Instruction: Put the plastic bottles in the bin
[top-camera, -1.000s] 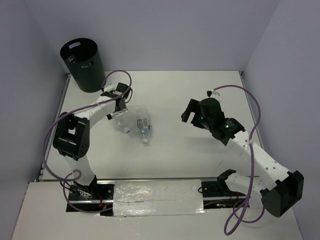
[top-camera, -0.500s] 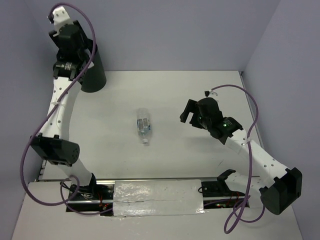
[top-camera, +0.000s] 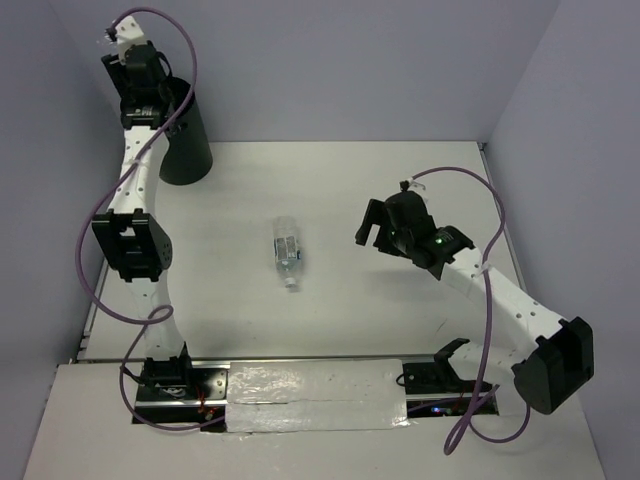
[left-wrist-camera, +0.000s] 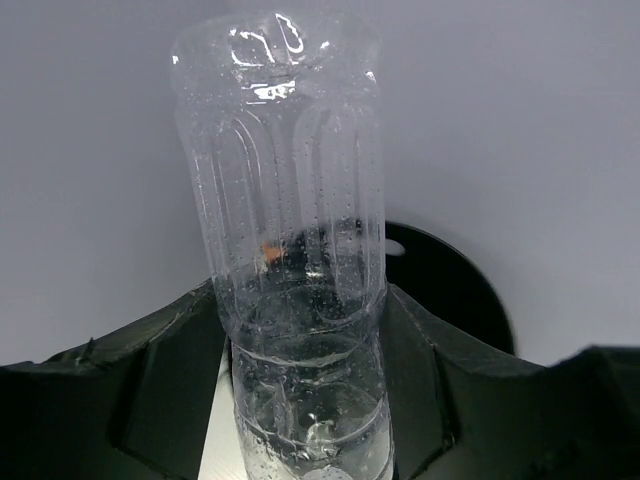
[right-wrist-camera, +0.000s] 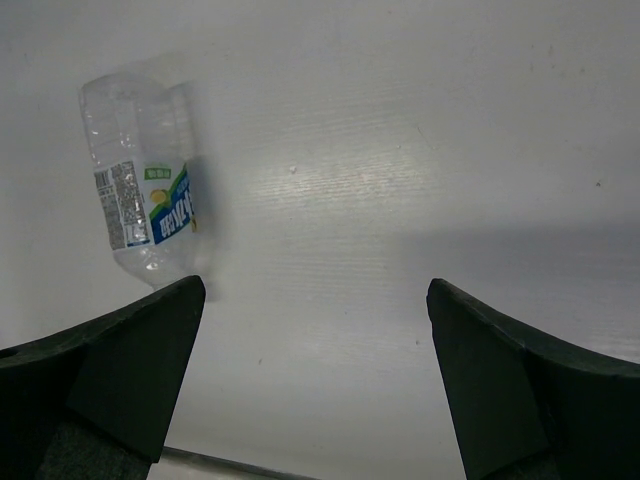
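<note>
My left gripper (top-camera: 143, 100) is raised at the far left, over the rim of the tall black bin (top-camera: 190, 150). In the left wrist view it (left-wrist-camera: 300, 300) is shut on a clear, label-less plastic bottle (left-wrist-camera: 285, 200) that stands upright between the fingers, with the bin's dark mouth (left-wrist-camera: 450, 290) behind it. A second bottle (top-camera: 287, 250) with a bluish label lies on the table's middle; it also shows in the right wrist view (right-wrist-camera: 140, 195). My right gripper (top-camera: 372, 228) hovers to its right, open wide and empty (right-wrist-camera: 315, 290). No third bottle is in view.
The white table (top-camera: 400, 180) has grey walls at the back and on both sides. A strip of silvery tape (top-camera: 315, 395) runs along the near edge between the arm bases.
My left gripper took one of two bottles from the table and lifted it to the bin at far left. One bottle is left on the table. The right gripper shifted slightly left.
</note>
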